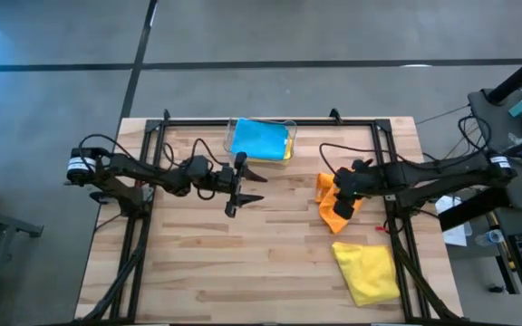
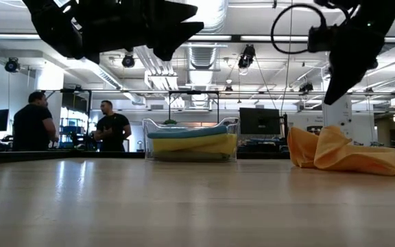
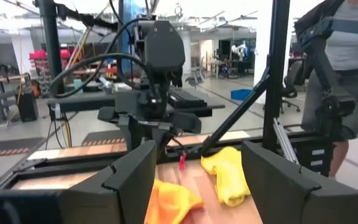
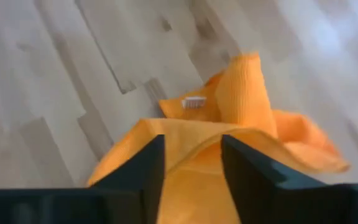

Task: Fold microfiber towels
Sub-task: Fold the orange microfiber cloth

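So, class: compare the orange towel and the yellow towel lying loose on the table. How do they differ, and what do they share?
The orange towel is bunched into a rumpled heap; the yellow towel lies flatter and more spread out. The orange towel sits directly under the right gripper, whose fingers hang above a raised fold; the yellow towel lies apart from both grippers. The orange towel is farther from the table's front edge than the yellow. Both are soft plain-coloured cloths on the table's right side, neither neatly folded.

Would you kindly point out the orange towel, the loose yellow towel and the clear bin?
orange towel (image 2: pixel 345 156), low view, crumpled middle.
yellow towel (image 1: pixel 368 272), high view, centre.
clear bin (image 2: pixel 192 156), low view, front wall.
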### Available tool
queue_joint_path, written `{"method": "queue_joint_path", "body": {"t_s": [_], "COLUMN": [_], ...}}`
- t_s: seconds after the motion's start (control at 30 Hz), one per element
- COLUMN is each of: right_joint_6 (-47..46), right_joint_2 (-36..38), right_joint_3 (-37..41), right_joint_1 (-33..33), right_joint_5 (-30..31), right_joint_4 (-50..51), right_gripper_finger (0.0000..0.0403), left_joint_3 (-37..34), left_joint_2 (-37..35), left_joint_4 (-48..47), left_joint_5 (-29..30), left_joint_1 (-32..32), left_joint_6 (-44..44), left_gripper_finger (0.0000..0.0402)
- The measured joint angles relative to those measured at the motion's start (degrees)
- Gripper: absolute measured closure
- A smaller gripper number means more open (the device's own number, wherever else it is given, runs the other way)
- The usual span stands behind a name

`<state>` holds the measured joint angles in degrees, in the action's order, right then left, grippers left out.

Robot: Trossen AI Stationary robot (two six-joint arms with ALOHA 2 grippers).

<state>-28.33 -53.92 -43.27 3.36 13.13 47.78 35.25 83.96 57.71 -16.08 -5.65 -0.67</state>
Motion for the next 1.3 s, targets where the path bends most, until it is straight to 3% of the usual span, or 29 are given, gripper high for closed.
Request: {"method": "queue_joint_path", "body": {"t_s": [0.1,0.23,0.73,0.9,1.1,1.3], "right_joint_6": [-4.89,-8.77,-11.8,-12.31,-11.15,-10.04], "right_joint_2": [-1.71,-3.4,-7.44,-7.71,-7.64,-7.43], "right_joint_3": [1.26,3.38,10.43,10.59,9.36,2.95], "right_joint_1": [0.0,0.0,-2.56,-2.64,-2.51,-1.69], "right_joint_5": [-0.03,-0.01,-0.01,-0.35,-2.76,-6.5], "right_joint_4": [-0.16,-0.51,-14.12,-14.23,-14.19,-10.07], "right_gripper_finger": [0.0207,0.0184,0.0211,0.0254,0.0377,0.0394], "left_joint_3": [-0.03,-0.03,0.32,0.32,0.32,0.35], "left_joint_2": [0.0,0.0,0.0,0.0,0.0,0.0], "left_joint_4": [-0.31,-0.26,-0.06,-0.04,-0.05,-0.19], "left_joint_5": [-0.03,-0.05,-0.13,-0.15,-0.15,-0.13], "left_joint_1": [0.0,0.0,0.41,0.66,0.82,1.17], "left_joint_6": [-0.08,-0.11,0.24,0.26,0.26,0.3], "left_gripper_finger": [0.0182,0.0182,0.0182,0.0182,0.0182,0.0182]}}
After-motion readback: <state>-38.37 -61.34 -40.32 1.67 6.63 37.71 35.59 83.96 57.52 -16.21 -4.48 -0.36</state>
